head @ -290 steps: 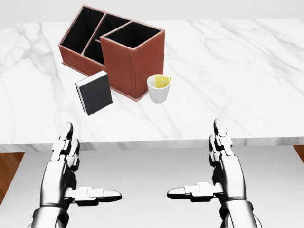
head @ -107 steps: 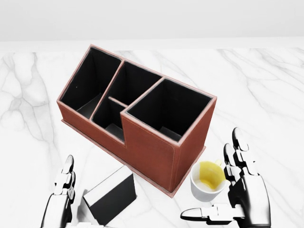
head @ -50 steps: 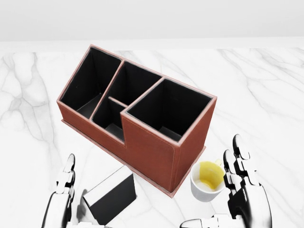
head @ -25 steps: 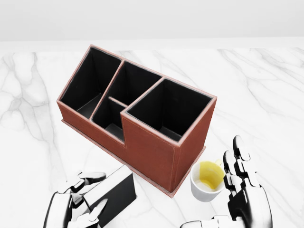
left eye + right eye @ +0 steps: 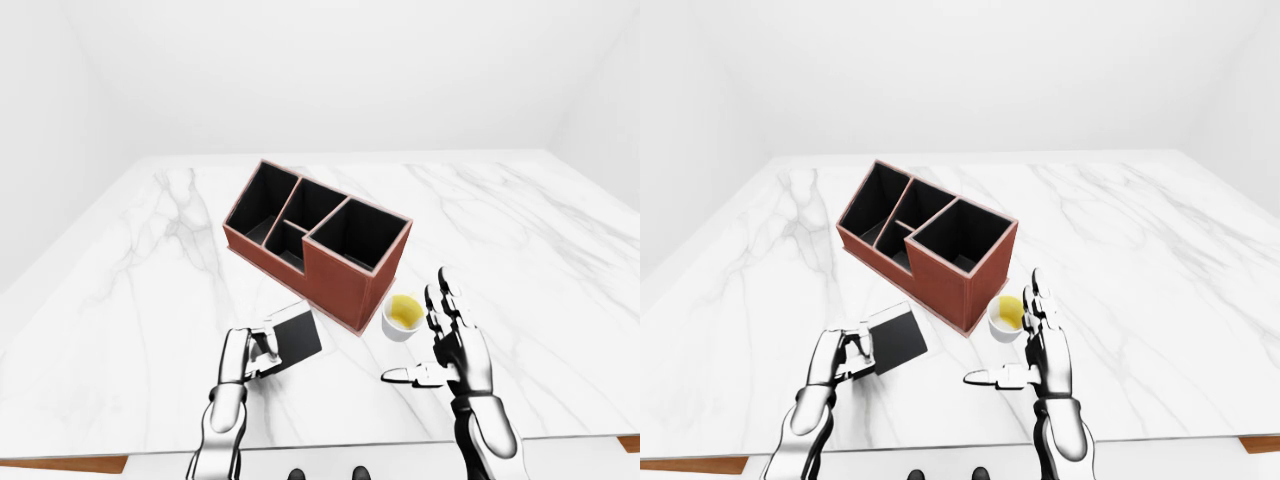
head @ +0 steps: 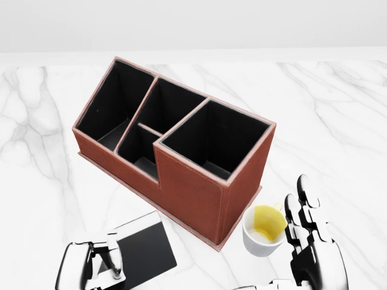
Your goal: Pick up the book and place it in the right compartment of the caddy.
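Note:
The book (image 6: 144,249), black cover with white page edges, lies at the lower left of the head view, just below the caddy's near wall. My left hand (image 6: 107,261) is shut on the book's left edge, fingers curled over it. The reddish-brown caddy (image 6: 199,194) stands at an angle in the middle; its large right compartment (image 6: 214,140) is open on top and dark inside. My right hand (image 5: 425,340) is open and empty, fingers straight up, just right of the cup.
A white cup (image 6: 264,230) with yellow inside stands against the caddy's lower right corner, between the caddy and my right hand. The white marble table (image 5: 520,230) stretches wide on all sides; its near edge (image 5: 330,445) is close below my hands.

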Motion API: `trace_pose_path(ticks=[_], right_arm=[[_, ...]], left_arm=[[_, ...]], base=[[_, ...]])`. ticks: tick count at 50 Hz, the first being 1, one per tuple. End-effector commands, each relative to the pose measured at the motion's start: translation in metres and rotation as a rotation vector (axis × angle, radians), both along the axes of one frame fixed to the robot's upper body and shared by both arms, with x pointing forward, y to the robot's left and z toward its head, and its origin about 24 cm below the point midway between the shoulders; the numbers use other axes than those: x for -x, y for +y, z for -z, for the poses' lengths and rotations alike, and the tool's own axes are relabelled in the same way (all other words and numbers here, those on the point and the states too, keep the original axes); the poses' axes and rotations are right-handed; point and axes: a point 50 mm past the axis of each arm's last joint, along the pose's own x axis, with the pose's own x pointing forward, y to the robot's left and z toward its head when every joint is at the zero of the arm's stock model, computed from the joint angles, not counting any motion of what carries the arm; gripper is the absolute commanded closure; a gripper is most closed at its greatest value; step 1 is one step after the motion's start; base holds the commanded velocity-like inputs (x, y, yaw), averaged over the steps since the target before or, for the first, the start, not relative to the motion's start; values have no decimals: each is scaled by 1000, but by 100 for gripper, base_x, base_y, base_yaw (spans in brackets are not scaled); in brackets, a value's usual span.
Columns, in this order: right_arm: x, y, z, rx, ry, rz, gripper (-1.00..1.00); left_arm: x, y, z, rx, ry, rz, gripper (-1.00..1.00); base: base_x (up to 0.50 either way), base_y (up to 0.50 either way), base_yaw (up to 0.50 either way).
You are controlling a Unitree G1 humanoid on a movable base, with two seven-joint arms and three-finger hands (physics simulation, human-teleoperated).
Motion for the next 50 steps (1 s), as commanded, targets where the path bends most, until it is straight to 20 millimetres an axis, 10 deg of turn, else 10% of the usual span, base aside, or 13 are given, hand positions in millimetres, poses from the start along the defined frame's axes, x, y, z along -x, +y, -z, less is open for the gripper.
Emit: trace_pose_path(ticks=[1,19,20,30,50], right_arm=[[3,1,-1,0,-3,-1,-100],[2,1,2,-4,10,-1,-100],[2,1,3,-5,13,-1,-100],[3,2,6,-6,31,-1,-100],[1,3,8,-6,37,-2,-100]], left_arm=[[4,5,2,-28,10,-12,100],[8,-11,-19,-29,-71,66,100],[25,-13,-69,-9,-160,80,100],[39,-23,-141,-84,-464,195,100],[48,-28,-196,-142,-738,254,100]], base=[[0,0,0],[0,0,0],[0,0,0],[0,0,0],[0,0,0]])
